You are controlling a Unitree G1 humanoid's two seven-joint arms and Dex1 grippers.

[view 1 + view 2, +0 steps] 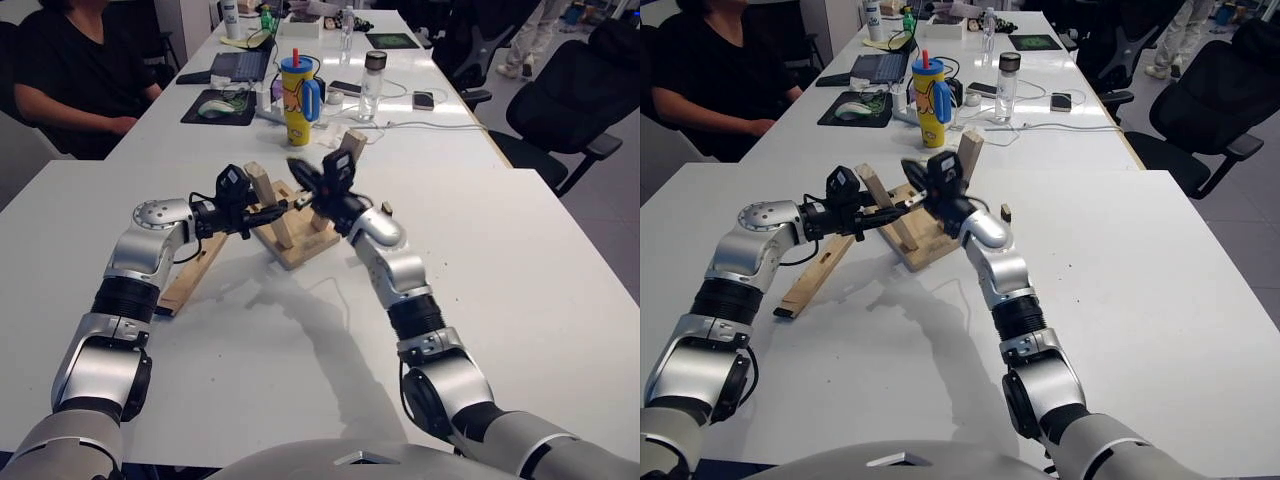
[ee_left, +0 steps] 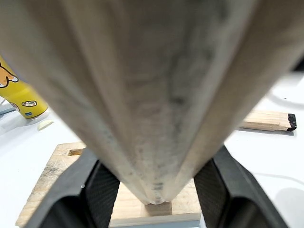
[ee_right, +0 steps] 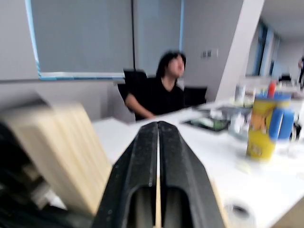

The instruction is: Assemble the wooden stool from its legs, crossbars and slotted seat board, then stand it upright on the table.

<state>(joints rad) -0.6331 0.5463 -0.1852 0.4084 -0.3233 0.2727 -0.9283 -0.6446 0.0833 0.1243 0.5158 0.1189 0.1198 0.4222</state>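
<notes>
From the head camera I see the seat board (image 1: 300,250) lying flat on the white bench (image 1: 500,260), with 2 legs standing up from it: the left leg (image 1: 262,188) and the right leg (image 1: 350,152). Both lean a little, and their feet show at the board, but I cannot tell how deep they sit.

My left tool (image 1: 262,213) is pinching the upright left leg. In the left wrist view that wood blocks almost everything. The 2 dark fingers (image 2: 102,187) either side of it, a corner of the board and 1 slot (image 2: 73,152) show past it.

My right tool (image 1: 300,170) sits between the 2 upright legs, with its fingers pressed together (a thin tan line shows in the seam, and I cannot tell what it is).

A loose leg (image 1: 190,272) with a black cap lies on the bench to the left of the board. A small wooden bit (image 1: 386,208) right of the board is too small to make out. A yellow cup (image 1: 297,100) stands farther back.
</notes>
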